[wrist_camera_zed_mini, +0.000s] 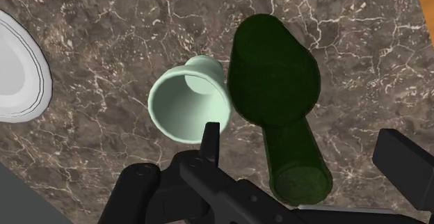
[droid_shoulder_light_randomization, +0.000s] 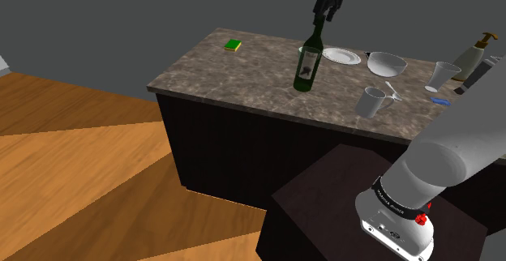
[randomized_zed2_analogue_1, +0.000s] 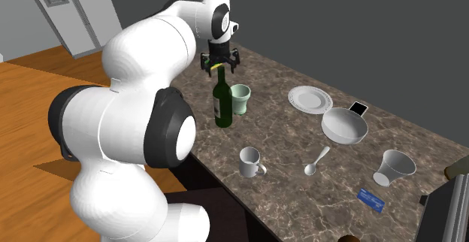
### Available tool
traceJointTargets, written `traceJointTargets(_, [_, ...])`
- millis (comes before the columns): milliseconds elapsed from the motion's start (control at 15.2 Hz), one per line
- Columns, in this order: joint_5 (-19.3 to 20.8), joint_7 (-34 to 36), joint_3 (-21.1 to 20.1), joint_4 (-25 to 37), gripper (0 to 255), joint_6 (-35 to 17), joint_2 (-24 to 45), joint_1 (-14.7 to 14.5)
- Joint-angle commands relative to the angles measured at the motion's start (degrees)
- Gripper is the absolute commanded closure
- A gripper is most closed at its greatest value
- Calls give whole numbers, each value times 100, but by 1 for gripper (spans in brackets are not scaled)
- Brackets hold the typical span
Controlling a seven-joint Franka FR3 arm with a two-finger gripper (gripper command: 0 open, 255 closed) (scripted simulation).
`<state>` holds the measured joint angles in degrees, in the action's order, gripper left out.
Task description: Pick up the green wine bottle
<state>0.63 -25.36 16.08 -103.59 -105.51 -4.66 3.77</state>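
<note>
Green wine bottle (droid_shoulder_light_randomization: 306,65) stands upright on the counter (droid_shoulder_light_randomization: 235,77). My gripper (droid_shoulder_light_randomization: 328,10) straddles its neck, fingers wide apart, holding nothing.

bottle (droid_shoulder_light_randomization: 306,69) on counter (droid_shoulder_light_randomization: 243,74), just beside cup (randomized_zed2_analogue_1: 240,98)

dim even light, faint shadows, no glare

Gripper (randomized_zed2_analogue_1: 219,65) straddles top of upright green bottle (randomized_zed2_analogue_1: 222,102); pale green cup (randomized_zed2_analogue_1: 240,98) just beside bottle, on marbled counter (randomized_zed2_analogue_1: 301,139).
</note>
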Motion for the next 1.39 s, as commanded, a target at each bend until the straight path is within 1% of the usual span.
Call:
traceJointTargets(0, [7,-12,7,-137,0,-114,-28,7])
traceJointTargets(66, [6,-12,7,-135,0,-113,-26,7])
traceJointTargets(132, [7,-13,7,-137,255,-111,-30,8])
traceJointTargets(726, [6,-12,7,-135,255,-113,-26,7])
traceJointTargets(1320, [-20,-25,10,656,255,596,60,5])
